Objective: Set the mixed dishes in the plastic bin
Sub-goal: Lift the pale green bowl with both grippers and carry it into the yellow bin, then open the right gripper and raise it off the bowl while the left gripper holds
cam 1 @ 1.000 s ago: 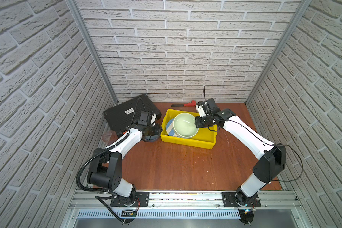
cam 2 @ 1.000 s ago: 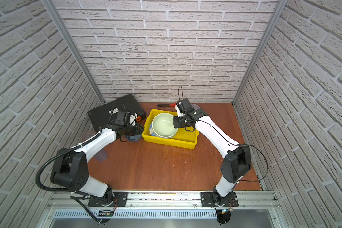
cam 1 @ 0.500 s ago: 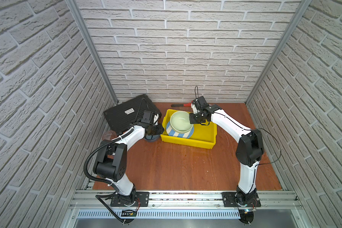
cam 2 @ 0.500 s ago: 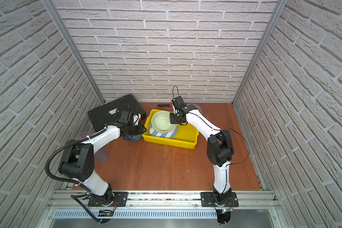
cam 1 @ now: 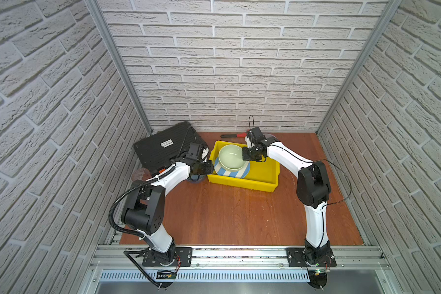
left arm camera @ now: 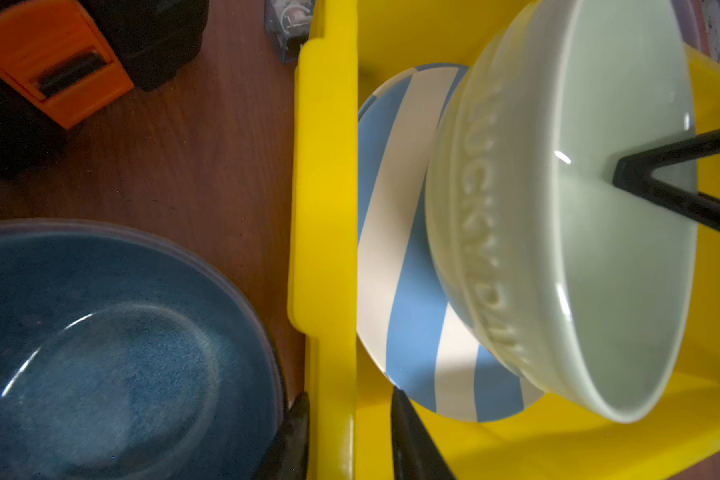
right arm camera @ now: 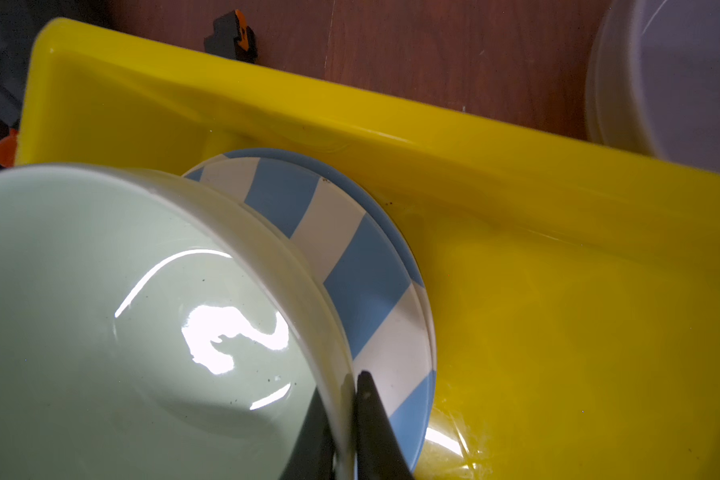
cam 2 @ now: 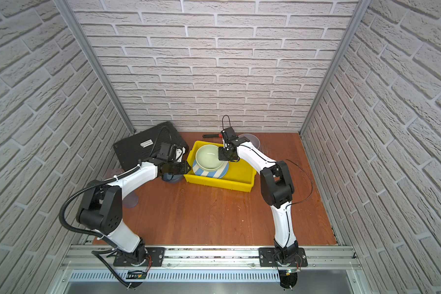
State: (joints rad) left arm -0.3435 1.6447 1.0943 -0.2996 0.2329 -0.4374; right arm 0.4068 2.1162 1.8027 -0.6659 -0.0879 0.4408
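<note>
Our right claw (right arm camera: 341, 399) is pinched tight on the rim of the pale green ceramic bowl (left arm camera: 591, 270), embossed "LUCKY DA…", held tilted over the blue-and-white striped round plate (left arm camera: 408, 257) inside the bright yellow plastic bin (left arm camera: 325, 199). Our left claw (left arm camera: 348, 395) straddles the bin's wall; whether it grips we cannot tell.
</note>
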